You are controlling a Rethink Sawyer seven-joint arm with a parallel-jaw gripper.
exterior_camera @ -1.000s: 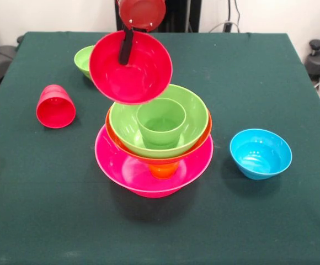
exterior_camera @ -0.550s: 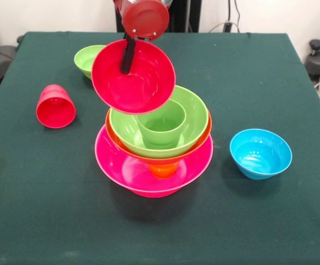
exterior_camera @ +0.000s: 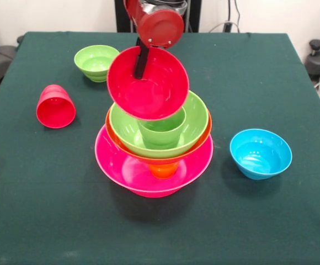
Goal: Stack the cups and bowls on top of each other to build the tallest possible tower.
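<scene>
Above the half-built tower (exterior_camera: 154, 152) at mid-table, the gripper (exterior_camera: 140, 66) clamps the glossy red plastic bowl's (exterior_camera: 147, 83) rim; blue bowl (exterior_camera: 260, 153), small green bowl (exterior_camera: 96, 62), red cup (exterior_camera: 55, 106) await stacking

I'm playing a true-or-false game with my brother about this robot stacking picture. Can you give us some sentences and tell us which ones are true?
1. The gripper is holding the small red bowl above the tower. True.
2. The small blue bowl is already in the tower. False: it sits alone on the table, beside the tower.
3. The red cup is standing upright. False: it lies on its side.
4. A green cup sits inside the large green bowl. True.
5. The pink bowl is at the bottom of the tower. True.
</scene>
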